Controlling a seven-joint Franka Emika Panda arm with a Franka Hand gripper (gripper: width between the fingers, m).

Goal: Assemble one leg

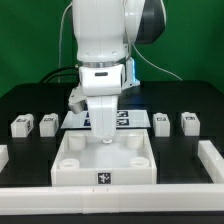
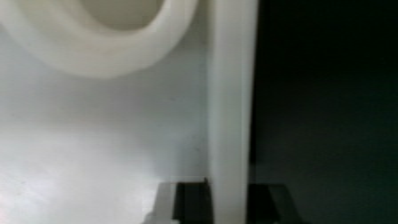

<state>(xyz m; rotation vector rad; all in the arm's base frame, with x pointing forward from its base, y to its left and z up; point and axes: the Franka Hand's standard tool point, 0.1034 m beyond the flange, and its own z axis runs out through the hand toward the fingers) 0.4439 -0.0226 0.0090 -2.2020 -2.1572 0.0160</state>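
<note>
Gripper: low over twelve-o'clock side of your panel, likely aiming at a socket; fingers nearly closed. One leg waits at nine o'clock.

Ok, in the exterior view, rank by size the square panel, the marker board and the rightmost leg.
1. Square panel, clearly largest, though nearest the camera.
2. Marker board, partly hidden by the arm.
3. Rightmost leg, smallest.
</note>
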